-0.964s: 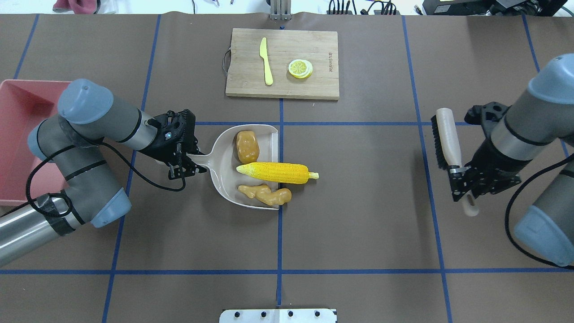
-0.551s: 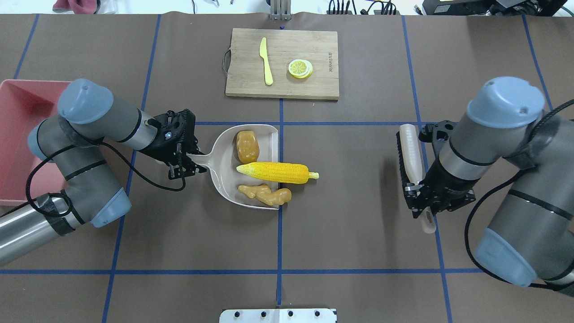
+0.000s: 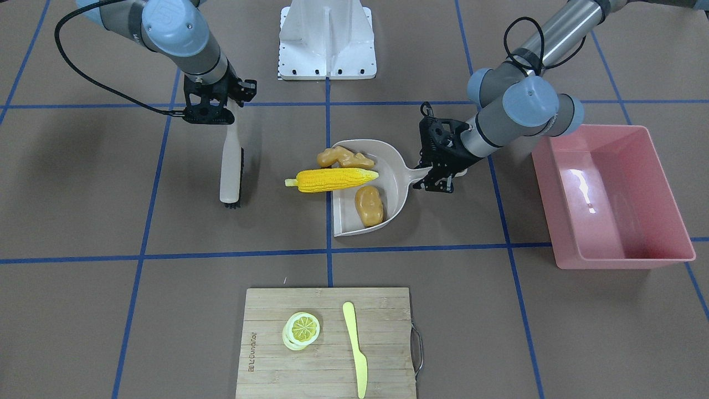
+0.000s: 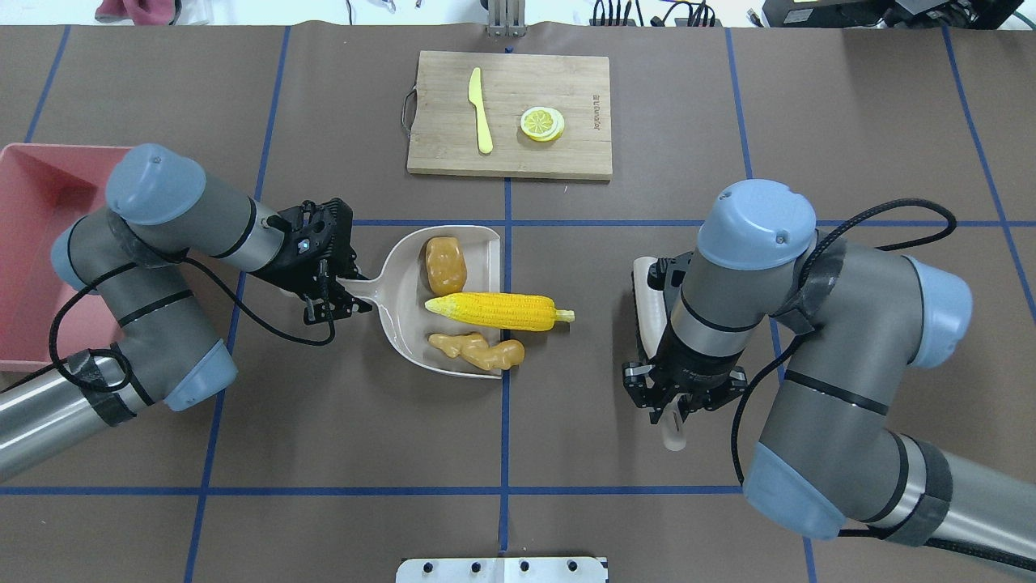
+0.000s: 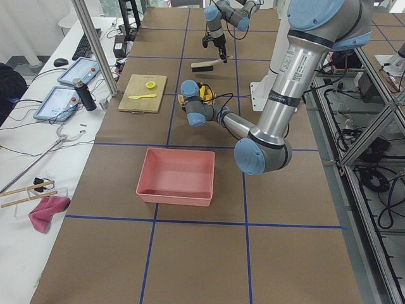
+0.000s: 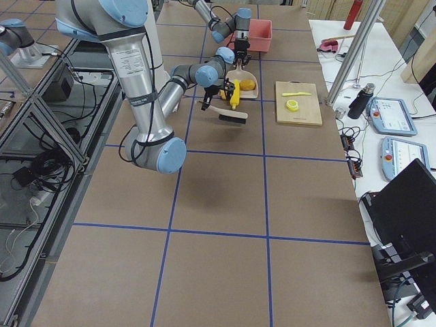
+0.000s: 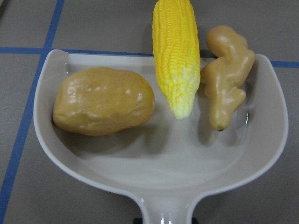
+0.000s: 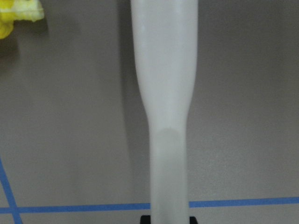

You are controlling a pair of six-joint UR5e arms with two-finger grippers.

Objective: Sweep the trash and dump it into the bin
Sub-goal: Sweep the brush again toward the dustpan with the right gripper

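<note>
The beige dustpan (image 4: 402,275) lies on the table with its mouth to the right. It holds the orange-brown potato (image 4: 446,265), the yellow corn cob (image 4: 498,311) and the tan ginger root (image 4: 477,351). The corn's tip sticks out past the mouth. My left gripper (image 4: 332,295) is shut on the dustpan's handle. The left wrist view shows the potato (image 7: 103,100), corn (image 7: 175,51) and ginger (image 7: 229,74) in the pan. My right gripper (image 4: 676,398) is shut on the handle of a beige brush (image 4: 646,301), a short way right of the corn tip. The pink bin (image 4: 32,202) stands at the far left, behind my left arm.
A wooden cutting board (image 4: 510,154) at the back middle carries a pale yellow knife (image 4: 480,109) and a lemon slice (image 4: 541,124). The robot's base plate (image 4: 502,569) is at the near edge. The bin (image 3: 609,194) looks empty in the front-facing view.
My right arm has carried the brush leftward, from the table's right side to just right of the dustpan's mouth. The left arm, dustpan and trash have not moved.
</note>
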